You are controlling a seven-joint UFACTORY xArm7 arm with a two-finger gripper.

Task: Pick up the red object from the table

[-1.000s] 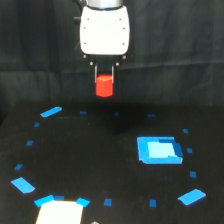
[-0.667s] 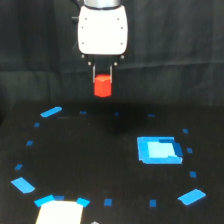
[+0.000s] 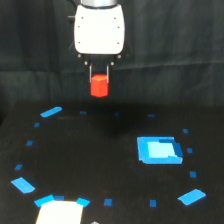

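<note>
The red object, a stubby red-orange block, hangs in the air well above the black table. My gripper is shut on it, with a dark finger down each side of the block. Above it is the white body of the arm's wrist. Below the block, the table shows only a faint dark shadow.
A bright blue square patch lies on the table at the exterior view's right. Small blue tape marks ring the surface, such as one at the far left and one at the near right. A white patch sits at the bottom edge.
The gripper and the red object have shifted slightly to the left in the exterior view. The grip looks unchanged.
</note>
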